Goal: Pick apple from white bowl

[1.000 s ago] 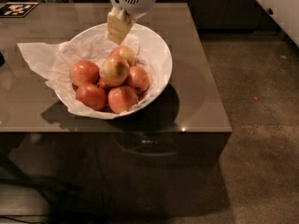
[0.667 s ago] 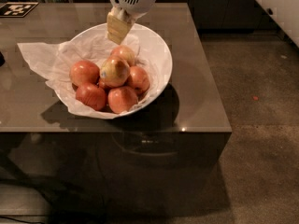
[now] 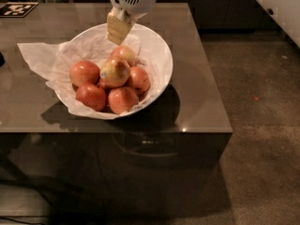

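At the far left, crumpled tissue paper [image 3: 37,55] spills over the rim of the white bowl [image 3: 165,67] and lies on the brown surface [image 3: 201,83]. Inside the bowl, two redder apples [image 3: 85,72] sit on the left side of the pile, one behind the other.

Just right of them, on top of the heap and about at the bowl's middle, rests the apple [image 3: 115,71]. It is the palest and yellowest of the fruit, it touches its neighbours on every side, and nothing covers its top.

The end effector [image 3: 117,30] hangs from the arm's white housing at the top edge of the view. It is over the far half of the bowl, clear of the fruit and holding nothing. I cannot tell whether it is parted or closed.

From its tip, the apple lies almost straight down the picture, so lower and towards the camera, with hardly any offset left or right. A smaller reddish apple [image 3: 124,54] sits between the two, on the far side of the pile.

The apple is round, so it has no long axis to line up with, and there is only one arm. I judge that the coming move is a short shift towards the near side, followed by a descent.

Further right are more red fruit, the bare bowl wall, open surface and then floor [image 3: 262,125].
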`<state>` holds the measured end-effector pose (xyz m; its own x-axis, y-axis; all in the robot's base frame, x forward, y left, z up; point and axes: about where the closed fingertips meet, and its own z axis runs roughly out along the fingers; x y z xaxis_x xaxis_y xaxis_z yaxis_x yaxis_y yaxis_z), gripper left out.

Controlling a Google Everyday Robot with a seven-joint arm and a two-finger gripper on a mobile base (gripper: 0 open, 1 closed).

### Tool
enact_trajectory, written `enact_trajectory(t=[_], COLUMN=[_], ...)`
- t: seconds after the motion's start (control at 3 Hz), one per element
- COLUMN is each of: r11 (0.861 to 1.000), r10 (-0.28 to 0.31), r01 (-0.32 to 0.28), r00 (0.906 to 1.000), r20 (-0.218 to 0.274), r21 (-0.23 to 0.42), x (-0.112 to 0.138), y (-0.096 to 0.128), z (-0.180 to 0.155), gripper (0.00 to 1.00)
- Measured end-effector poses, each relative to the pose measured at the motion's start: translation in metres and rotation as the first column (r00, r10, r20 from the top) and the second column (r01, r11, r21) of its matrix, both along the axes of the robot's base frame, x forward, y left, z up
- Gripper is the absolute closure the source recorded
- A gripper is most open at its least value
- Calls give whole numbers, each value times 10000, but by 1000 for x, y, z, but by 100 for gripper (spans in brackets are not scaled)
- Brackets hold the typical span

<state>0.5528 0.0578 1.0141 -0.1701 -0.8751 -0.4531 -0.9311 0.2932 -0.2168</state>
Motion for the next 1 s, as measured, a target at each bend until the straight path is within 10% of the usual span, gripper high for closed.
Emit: enact_trajectory(t=[0.33, 1.0], r11=[10000, 10000], r10=[0, -2], r01=[0, 2], r00=[10000, 10000], r20=[0, 0], r21=[0, -2], x=[0, 0], y=[0, 0], z=[0, 0], gripper=[11, 0])
